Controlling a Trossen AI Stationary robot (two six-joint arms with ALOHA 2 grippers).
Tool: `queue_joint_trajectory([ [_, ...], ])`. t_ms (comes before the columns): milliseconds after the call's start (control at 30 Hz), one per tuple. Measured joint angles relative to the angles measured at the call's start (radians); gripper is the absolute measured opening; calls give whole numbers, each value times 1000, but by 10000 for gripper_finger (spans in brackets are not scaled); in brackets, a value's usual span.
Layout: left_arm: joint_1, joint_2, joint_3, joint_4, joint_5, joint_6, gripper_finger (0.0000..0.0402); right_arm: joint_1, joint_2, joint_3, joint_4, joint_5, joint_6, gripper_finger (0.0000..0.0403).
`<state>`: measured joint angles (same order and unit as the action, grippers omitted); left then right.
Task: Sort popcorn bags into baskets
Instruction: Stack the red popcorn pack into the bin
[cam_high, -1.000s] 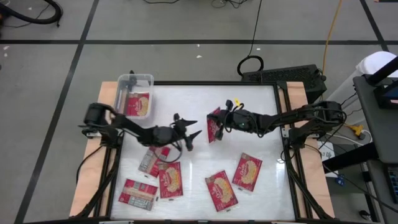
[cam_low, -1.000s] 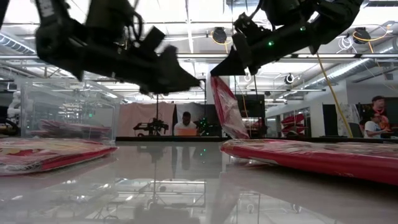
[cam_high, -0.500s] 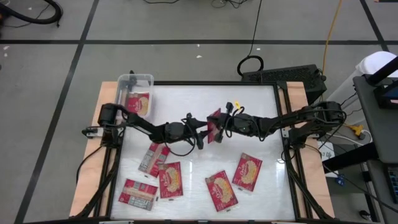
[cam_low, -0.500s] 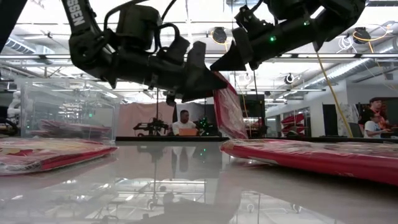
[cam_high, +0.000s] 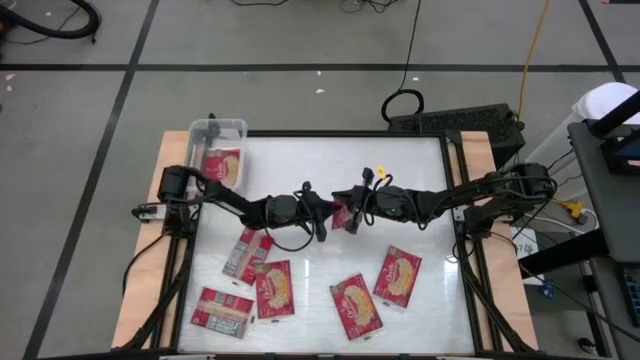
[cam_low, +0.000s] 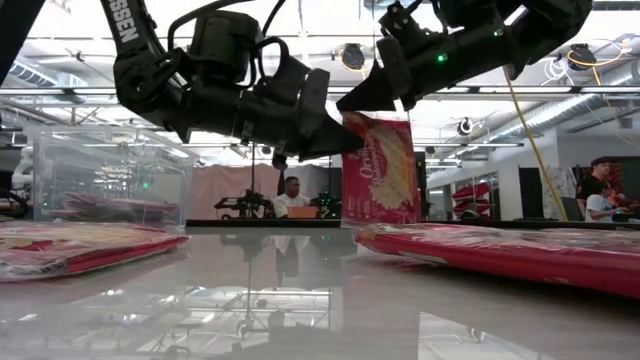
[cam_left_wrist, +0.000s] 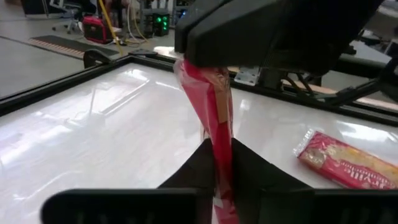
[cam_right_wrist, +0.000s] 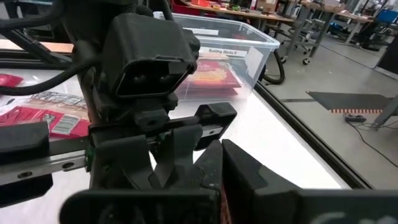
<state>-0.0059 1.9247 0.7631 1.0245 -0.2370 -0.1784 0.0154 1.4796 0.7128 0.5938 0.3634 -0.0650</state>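
Both my grippers have the same bag (cam_low: 380, 168) mid-table, above the surface: left gripper (cam_high: 328, 213) pinches its side edge, right gripper (cam_high: 350, 207) clamps the top, probably a handoff toward the bin (cam_high: 215, 130) at the far-left corner.

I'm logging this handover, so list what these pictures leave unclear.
- High view: held popcorn bag, mostly covered by left pincer and right pincer.
- Right wrist view: the bag, blocked by the right gripper's fingers.
- High view: how many bags are in the clear bin; only the top one shows.
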Motion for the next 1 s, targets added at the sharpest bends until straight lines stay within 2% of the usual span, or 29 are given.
queue_joint_trajectory([
  [100, 0, 0, 0, -18, 1, 14, 51, 0, -8, 0, -2, 3, 16, 2],
  [167, -1, 0, 0, -29, 5, 17, 43, 0, -27, 0, -4, 5, 28, 13],
  [300, -1, -11, 0, -44, 52, 19, 19, 9, -90, 1, -98, 7, 75, 50],
  [433, -6, -62, -2, -129, 89, 19, 24, 37, -172, -15, -225, 7, 183, 93],
  [533, -24, -138, -2, -251, 91, 45, 36, 73, -226, -74, -228, 7, 246, 122],
  [667, -61, -271, -2, -472, 91, 90, 23, 126, -266, -196, -113, 34, 331, 152],
  [767, -92, -374, -2, -621, 90, 107, 20, 169, -242, -308, 68, 36, 394, 167],
  [867, -121, -455, -2, -701, 77, 116, 20, 216, -181, -384, 275, 36, 426, 178],
  [1000, -145, -505, -2, -673, 71, 119, 32, 274, -52, -377, 393, 36, 423, 181],
])
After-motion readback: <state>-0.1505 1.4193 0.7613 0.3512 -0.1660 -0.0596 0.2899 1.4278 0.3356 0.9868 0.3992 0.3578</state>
